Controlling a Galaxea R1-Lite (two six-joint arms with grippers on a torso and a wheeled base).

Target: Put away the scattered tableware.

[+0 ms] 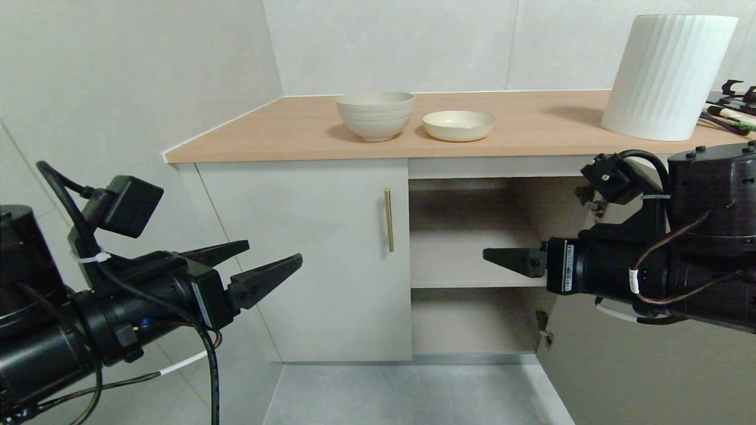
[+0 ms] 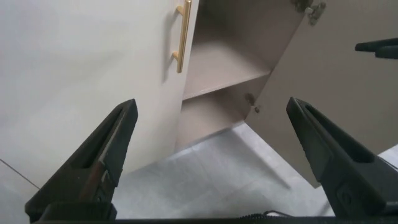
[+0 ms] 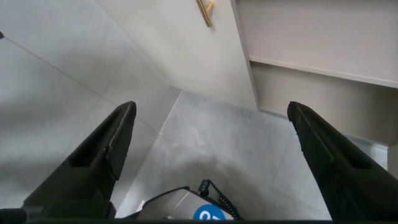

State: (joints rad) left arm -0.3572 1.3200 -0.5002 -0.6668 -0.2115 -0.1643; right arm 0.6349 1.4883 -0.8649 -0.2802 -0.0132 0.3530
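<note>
Closest in are the two grippers, both held low in front of the cabinet and both holding nothing. On the left, the left gripper (image 1: 274,250) has its jaws spread wide, its tips aimed right toward the closed cabinet door (image 1: 307,260) with the brass handle (image 1: 388,219). On the right, the right gripper (image 1: 496,257) points left across the open compartment; its own wrist view shows its jaws spread just as wide.

Farther off and higher sits the tableware, on the wooden countertop (image 1: 531,127). A ribbed cream bowl (image 1: 374,115) stands upright on the left, and a shallow cream dish (image 1: 459,125) lies just beside it on the right, the two apart but close. Both sit well above the line of the jaws.

That is the relation that matters. Each piece lies up and beyond the grippers, so either arm would have to rise before it could close on a rim. Both pieces are round, so there is no long axis to line up with. The bowl looks nearer the left gripper and the dish nearer the right.

The open compartment with its shelf (image 1: 466,260) lies almost straight below the dish, and its door (image 1: 620,378) is swung out at the near right. Nothing seems put away yet.

A tall white ribbed container (image 1: 667,77) stands at the far right of the countertop, well apart from the tableware.
</note>
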